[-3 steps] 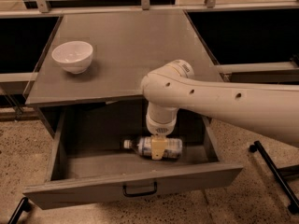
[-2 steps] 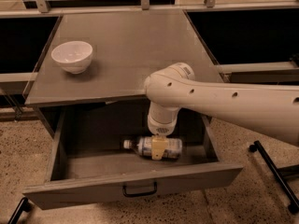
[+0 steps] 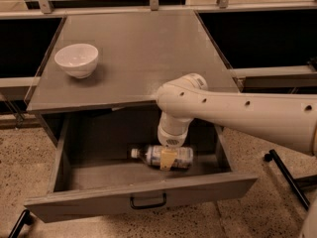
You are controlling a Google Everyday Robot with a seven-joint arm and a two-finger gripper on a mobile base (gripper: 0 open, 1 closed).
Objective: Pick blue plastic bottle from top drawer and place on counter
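The blue plastic bottle (image 3: 153,156) lies on its side on the floor of the open top drawer (image 3: 138,197), white cap pointing left. My gripper (image 3: 169,158) reaches straight down from the white arm (image 3: 233,110) and sits right on the middle of the bottle, low inside the drawer. The wrist hides the part of the bottle behind it. The counter (image 3: 143,48) spans the cabinet top above the drawer.
A white bowl (image 3: 77,60) stands on the counter's left side. The drawer's dark handle (image 3: 147,201) faces the front. Dark openings flank the cabinet on both sides. A black stand leg (image 3: 290,180) crosses the speckled floor at the right.
The arm's elbow has shifted slightly to the right. The gripper has moved slightly down, and the bottle stays in the same spot in the drawer.
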